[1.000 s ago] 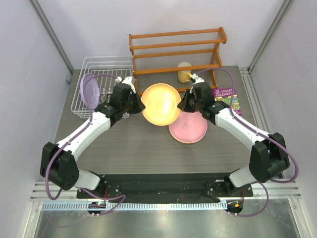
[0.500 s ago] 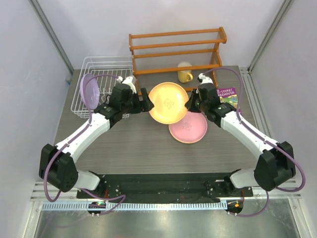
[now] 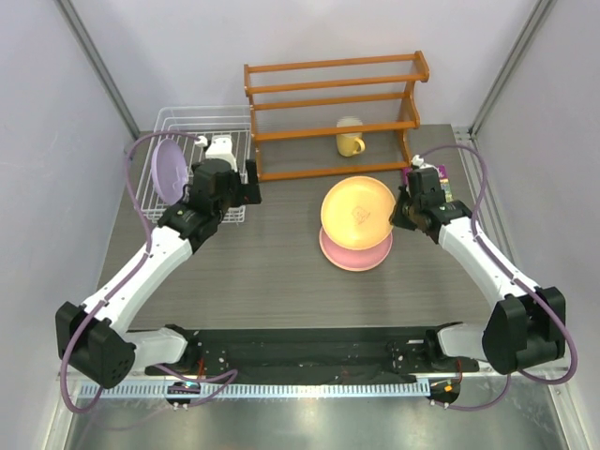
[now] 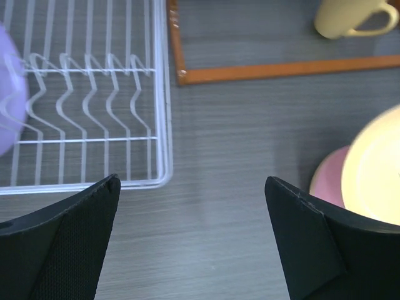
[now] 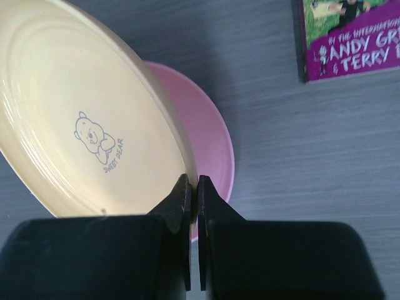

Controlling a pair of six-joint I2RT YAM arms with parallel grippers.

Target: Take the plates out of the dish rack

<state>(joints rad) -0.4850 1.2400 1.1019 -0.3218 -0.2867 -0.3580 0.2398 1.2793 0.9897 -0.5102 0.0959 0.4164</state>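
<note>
Yellow plate (image 3: 358, 208) hangs tilted over the pink plate (image 3: 354, 259), its rim pinched by the right gripper (image 5: 192, 187), likely for stacking. Left gripper (image 4: 190, 187) gapes empty beside the rack (image 3: 202, 117), where the purple plate (image 3: 167, 169) stands.

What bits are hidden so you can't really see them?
Pink plate: top and right wrist views, mostly covered by the yellow plate.
Purple plate: left wrist view, cut off by the left edge.
Book: right wrist view, title cut by the right edge.
Mug: left wrist view, top cut off.
</note>
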